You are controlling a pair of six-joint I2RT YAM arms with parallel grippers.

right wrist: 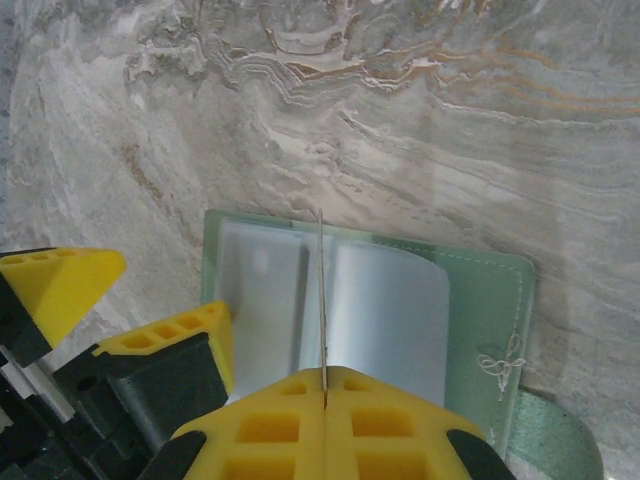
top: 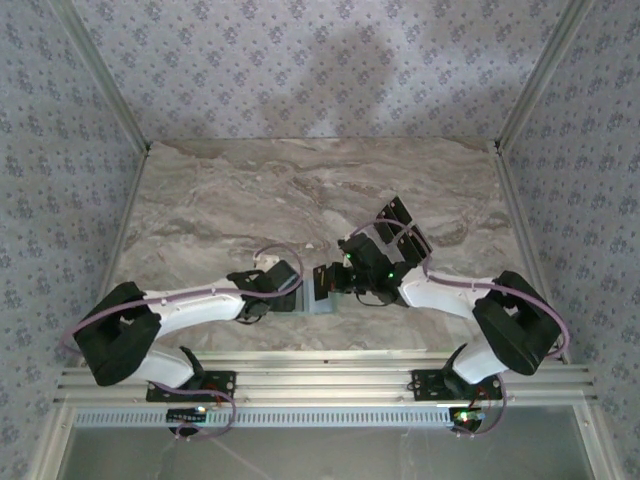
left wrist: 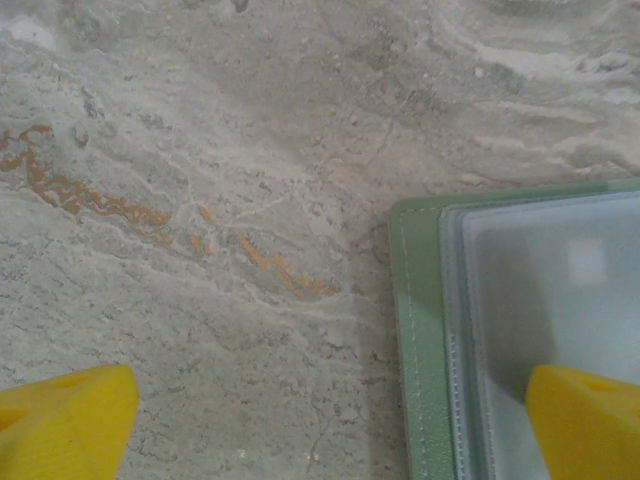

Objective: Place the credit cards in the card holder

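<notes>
Right wrist: likely card (right wrist: 321, 290) above holder (right wrist: 482, 300)

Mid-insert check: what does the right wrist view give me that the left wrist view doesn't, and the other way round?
Right wrist: the right tool shut on a credit card, seen edge-on and upright over the card holder and its clear sleeves, plus the snap tab.
Left wrist: the left tool open, one finger over the holder's corner, the other over bare table.
Both: the open green holder lying on the marble table.
</notes>
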